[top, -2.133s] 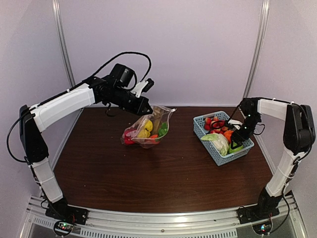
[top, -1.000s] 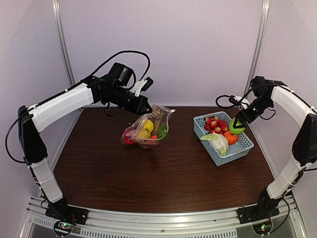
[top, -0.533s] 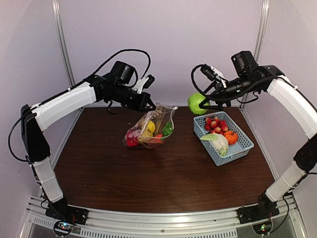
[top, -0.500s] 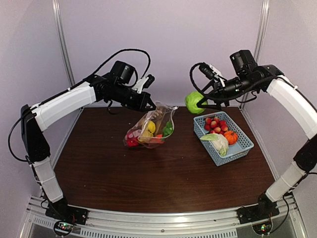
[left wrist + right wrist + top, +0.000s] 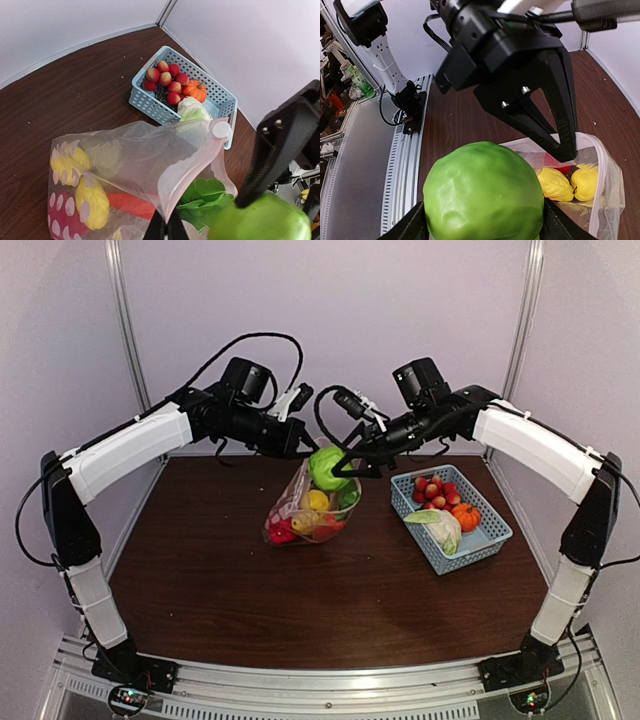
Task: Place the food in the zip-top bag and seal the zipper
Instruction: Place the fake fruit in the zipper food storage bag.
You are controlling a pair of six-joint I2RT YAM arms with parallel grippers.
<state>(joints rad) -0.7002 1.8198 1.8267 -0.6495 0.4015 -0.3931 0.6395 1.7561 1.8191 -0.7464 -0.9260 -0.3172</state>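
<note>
On the left, the left gripper (image 5: pixel 306 448) is reaching down from its white arm with its fingers (image 5: pixel 159 229) pressed fully together, pinching the upper rim of the zip-top bag (image 5: pixel 300 512) between them. The bag is hanging from that pinch with its mouth gaping open, the zipper (image 5: pixel 192 167) curving away from the fingertips as a pale strip, and the bag's lower end is reaching down to the brown table (image 5: pixel 330 600). Inside the bag, yellow fruits (image 5: pixel 82 187) are lying behind the polka-dotted wall, a red pepper (image 5: pixel 282 532) is sitting at the bottom, and leafy greens (image 5: pixel 202 192) are showing near the mouth. Just to the right of the pinch, the right gripper (image 5: pixel 338 466) is holding a large green vegetable (image 5: pixel 325 467), its fingers spread wide and clamping the vegetable's two sides. The vegetable is hovering right at the bag's open mouth, close to the left gripper's fingertips; whether it is touching the rim cannot be told. Farther right, well apart from the bag, a light-blue basket (image 5: pixel 492 536) is standing on the table, carrying red-yellow apples (image 5: pixel 435 490) at its far end, a small orange pumpkin (image 5: pixel 466 516) beside them and a pale cabbage (image 5: pixel 438 529) at its near end.
</note>
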